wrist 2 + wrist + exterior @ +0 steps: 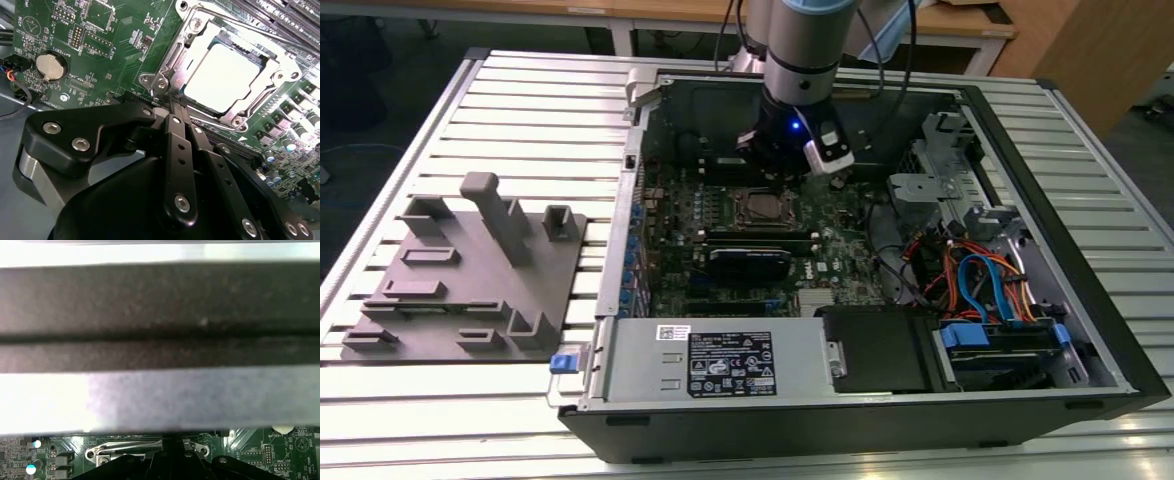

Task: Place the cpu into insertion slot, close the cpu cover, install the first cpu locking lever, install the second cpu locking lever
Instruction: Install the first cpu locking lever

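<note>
Right of the grey fixture plate (467, 290) in the exterior view, the gripper (785, 160) is hanging with jaws clenched on nothing I can see. At its six o'clock the cpu (755, 207) is sitting socketed under the closed cpu cover (274, 64). Seemingly lever work: pressing slowly, tips off the chip, is advisable.

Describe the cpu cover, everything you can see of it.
The cpu cover is a thin, silvery stamped-metal frame with a large square cut-out. It appears to lie flat, closed over the socket on the green motherboard, and the cpu shows its pale grey top through the opening. Screw heads sit beside its corners. In the second wrist view the gripper, fingers together, is at the frame's edge; whether it touches the cover cannot be told.
</note>
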`<control>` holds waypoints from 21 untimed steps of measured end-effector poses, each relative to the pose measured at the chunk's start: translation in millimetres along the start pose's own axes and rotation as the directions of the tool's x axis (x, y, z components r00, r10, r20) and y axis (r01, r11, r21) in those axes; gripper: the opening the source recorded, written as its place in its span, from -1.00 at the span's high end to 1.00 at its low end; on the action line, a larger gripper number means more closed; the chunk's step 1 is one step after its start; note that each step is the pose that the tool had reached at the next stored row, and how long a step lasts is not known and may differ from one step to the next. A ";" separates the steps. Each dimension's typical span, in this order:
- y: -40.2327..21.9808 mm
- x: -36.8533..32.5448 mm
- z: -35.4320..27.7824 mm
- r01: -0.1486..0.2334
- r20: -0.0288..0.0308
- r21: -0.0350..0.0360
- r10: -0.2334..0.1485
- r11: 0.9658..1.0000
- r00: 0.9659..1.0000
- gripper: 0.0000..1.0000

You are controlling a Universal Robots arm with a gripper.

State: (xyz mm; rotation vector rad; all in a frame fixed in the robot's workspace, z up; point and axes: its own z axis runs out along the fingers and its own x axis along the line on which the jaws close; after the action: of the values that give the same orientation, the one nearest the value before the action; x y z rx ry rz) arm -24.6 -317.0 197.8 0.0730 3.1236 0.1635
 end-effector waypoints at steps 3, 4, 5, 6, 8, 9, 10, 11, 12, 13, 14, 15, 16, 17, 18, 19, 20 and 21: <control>0.0 0.1 -1.4 0.000 -0.001 -0.001 0.000 1.000 1.000 0.79; 0.0 0.0 -2.0 0.000 -0.001 -0.001 0.000 1.000 1.000 0.79; 0.1 0.0 -2.3 0.000 -0.001 -0.001 0.000 1.000 1.000 0.79; 0.1 0.0 -2.3 0.000 -0.001 -0.002 0.000 1.000 1.000 0.79; 0.1 0.0 -2.4 0.000 -0.001 -0.002 0.000 1.000 1.000 0.79; 0.1 0.0 -2.4 0.000 -0.001 -0.001 0.000 1.000 1.000 0.79; 0.1 0.0 -2.3 0.000 -0.001 0.001 0.000 1.000 1.000 0.79; 0.1 0.0 -2.2 0.000 -0.001 0.003 0.000 1.000 1.000 0.79; 0.0 0.0 -2.0 0.000 -0.001 0.005 0.000 1.000 1.000 0.79; 0.0 0.0 -1.7 0.000 0.000 0.007 0.000 1.000 1.000 0.79; -0.1 0.0 -1.3 0.000 0.000 0.009 0.000 1.000 1.000 0.79; -0.1 0.0 -1.0 0.000 0.000 0.010 0.000 1.000 1.000 0.79; -0.1 0.0 -0.6 0.000 0.000 0.011 0.000 1.000 1.000 0.79; -0.2 0.1 -0.4 0.000 0.000 0.012 0.000 1.000 1.000 0.79; -0.2 0.1 -0.1 0.000 0.000 0.013 0.000 1.000 1.000 0.79; -0.3 0.1 0.2 0.000 0.000 0.014 0.000 1.000 1.000 0.79; -0.3 0.1 0.4 0.000 0.000 0.015 0.000 1.000 1.000 0.79; -0.3 0.1 0.7 0.000 0.000 0.015 0.000 1.000 1.000 0.79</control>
State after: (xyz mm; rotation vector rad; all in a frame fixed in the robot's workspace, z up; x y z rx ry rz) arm -24.7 -317.3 197.0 0.0728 3.1253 0.1403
